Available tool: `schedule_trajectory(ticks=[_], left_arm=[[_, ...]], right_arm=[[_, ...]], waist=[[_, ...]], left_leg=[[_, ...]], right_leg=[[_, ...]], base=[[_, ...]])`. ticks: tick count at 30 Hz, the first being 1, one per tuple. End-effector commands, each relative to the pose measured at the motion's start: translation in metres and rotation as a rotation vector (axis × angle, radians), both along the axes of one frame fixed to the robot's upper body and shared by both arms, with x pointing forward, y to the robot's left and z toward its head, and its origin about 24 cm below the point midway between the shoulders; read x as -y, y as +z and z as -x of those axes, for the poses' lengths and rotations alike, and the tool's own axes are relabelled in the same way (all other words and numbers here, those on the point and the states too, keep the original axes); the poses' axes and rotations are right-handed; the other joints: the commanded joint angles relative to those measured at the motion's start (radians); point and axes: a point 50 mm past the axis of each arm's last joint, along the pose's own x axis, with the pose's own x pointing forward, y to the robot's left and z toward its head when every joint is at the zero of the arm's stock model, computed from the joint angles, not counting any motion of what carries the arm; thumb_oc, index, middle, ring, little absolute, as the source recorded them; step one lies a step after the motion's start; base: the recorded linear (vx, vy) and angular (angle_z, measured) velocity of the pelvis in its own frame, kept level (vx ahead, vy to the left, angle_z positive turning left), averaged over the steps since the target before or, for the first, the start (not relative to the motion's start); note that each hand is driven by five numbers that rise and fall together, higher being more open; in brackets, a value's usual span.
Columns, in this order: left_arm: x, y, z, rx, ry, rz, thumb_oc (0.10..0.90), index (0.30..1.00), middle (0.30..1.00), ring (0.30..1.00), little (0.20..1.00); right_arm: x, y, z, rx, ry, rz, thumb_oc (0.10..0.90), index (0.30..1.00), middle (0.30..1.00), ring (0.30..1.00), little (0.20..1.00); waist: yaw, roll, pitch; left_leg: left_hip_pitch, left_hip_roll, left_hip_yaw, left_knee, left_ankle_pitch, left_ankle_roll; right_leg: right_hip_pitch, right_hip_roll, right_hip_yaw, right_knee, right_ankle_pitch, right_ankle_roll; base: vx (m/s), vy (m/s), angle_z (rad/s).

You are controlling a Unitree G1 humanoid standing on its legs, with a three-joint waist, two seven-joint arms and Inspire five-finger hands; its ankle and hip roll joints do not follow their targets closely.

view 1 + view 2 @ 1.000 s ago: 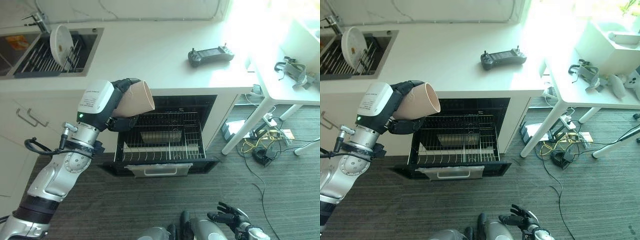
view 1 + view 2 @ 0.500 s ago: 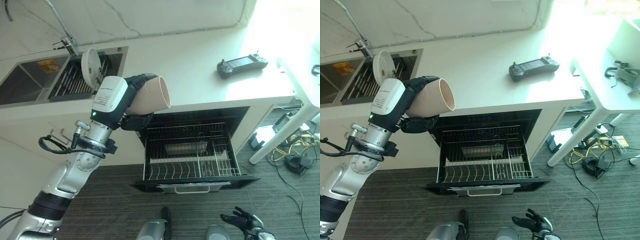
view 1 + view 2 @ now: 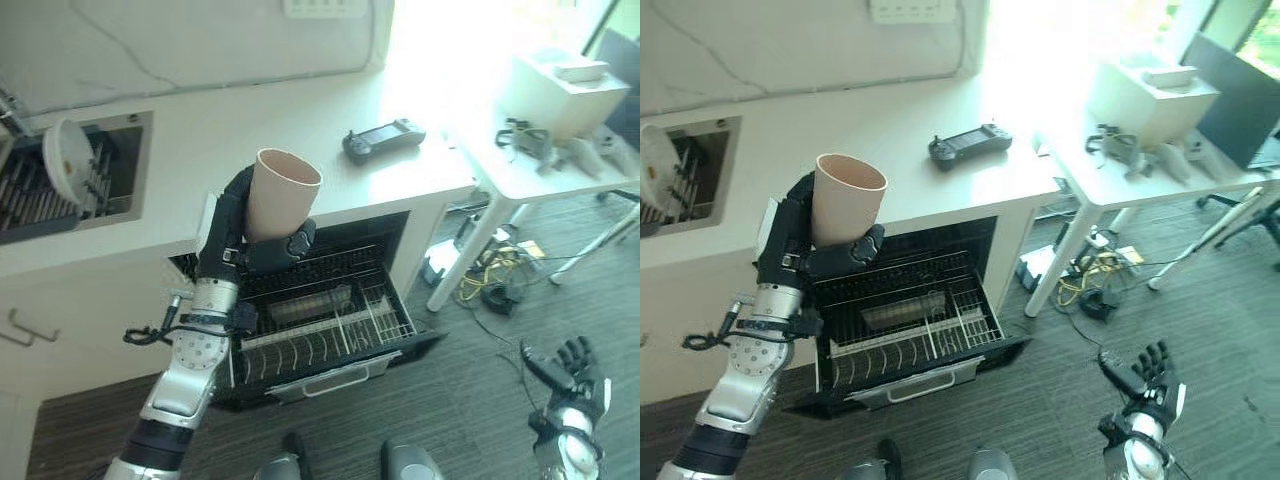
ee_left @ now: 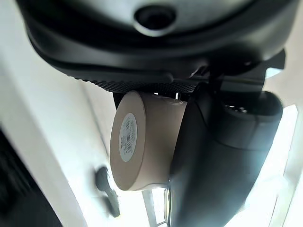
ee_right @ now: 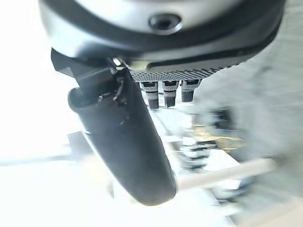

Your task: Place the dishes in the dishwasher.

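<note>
Sink [image 3: 128, 165] first, at the far left end of the white counter [image 3: 250, 120]: I count one round white plate [image 3: 66, 172] standing on edge in its dark rack. Right of the sink, my left hand [image 3: 232, 235] is clenched around one tall beige plastic cup [image 3: 281, 196], fingers and thumb wrapped on its lower half. The cup is upright, long axis near vertical, mouth up, leaning slightly; the left wrist view shows its flat base with a round sticker. I hold it in the air above the one open black dishwasher [image 3: 320, 300], whose wire rack [image 3: 320, 330] is pulled out below the counter edge. Further right on the counter lies one dark handheld controller [image 3: 384, 139]. Right of the counter stands one white table [image 3: 560, 165]. My right hand [image 3: 570, 368] hangs low beyond the dishwasher over the floor, fingers spread and grasping nothing.
</note>
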Motion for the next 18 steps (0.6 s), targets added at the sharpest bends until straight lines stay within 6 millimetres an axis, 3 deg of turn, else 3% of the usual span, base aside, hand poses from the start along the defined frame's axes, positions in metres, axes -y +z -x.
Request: schedule_trajectory(ticks=[1, 3, 9, 13, 18], left_arm=[[-0.005, 0.05, 0.003, 0.329, 0.088, 0.062, 0.4, 0.3, 0.3, 0.3, 0.3], [-0.002, 0.048, 0.005, 0.376, 0.189, 0.061, 0.4, 0.3, 0.3, 0.3, 0.3], [0.012, 0.049, 0.005, 0.489, 0.369, 0.044, 0.4, 0.3, 0.3, 0.3, 0.3], [0.027, 0.047, 0.004, 0.549, 0.449, -0.059, 0.4, 0.3, 0.3, 0.3, 0.3], [0.039, 0.04, 0.003, 0.588, 0.432, -0.11, 0.4, 0.3, 0.3, 0.3, 0.3]], right_arm=[[0.002, 0.059, -0.016, 0.268, 0.062, 0.245, 0.8, 0.9, 0.9, 0.9, 0.9], [-0.013, 0.084, -0.02, 0.414, 0.164, 0.279, 0.8, 0.9, 0.9, 0.9, 0.9], [-0.061, 0.127, -0.035, 0.731, 0.545, 0.212, 0.8, 0.9, 0.9, 0.9, 0.9], [-0.128, 0.152, -0.054, 0.784, 0.979, 0.158, 0.8, 0.9, 0.9, 0.9, 0.9], [-0.179, 0.161, -0.068, 0.766, 1.174, 0.072, 0.8, 0.9, 0.9, 0.9, 0.9]], waist=[[-0.002, 0.032, -0.038], [-0.016, 0.028, -0.042], [-0.019, 0.025, -0.05], [0.033, 0.021, -0.064], [0.103, 0.015, -0.078]], left_leg=[[0.114, -0.017, -0.041, 0.043, -0.206, 0.044], [0.119, -0.015, -0.028, 0.043, -0.208, 0.046], [0.136, -0.011, -0.007, 0.043, -0.213, 0.045], [0.135, -0.012, -0.019, 0.043, -0.211, 0.035], [0.124, -0.015, -0.054, 0.043, -0.2, 0.021]], right_leg=[[-0.017, 0.027, -0.052, -0.017, 0.012, 0.006], [-0.022, 0.03, -0.039, -0.017, 0.014, 0.005], [-0.016, 0.033, -0.037, -0.017, 0.008, -0.001], [0.0, 0.021, -0.066, -0.017, -0.004, -0.008], [0.026, 0.001, -0.123, -0.017, -0.015, -0.014]], base=[[-0.02, 0.029, -0.28], [-0.04, 0.038, -0.37], [-0.03, 0.016, -0.33], [0.0, -0.026, -0.05], [0.05, -0.041, 0.47]])
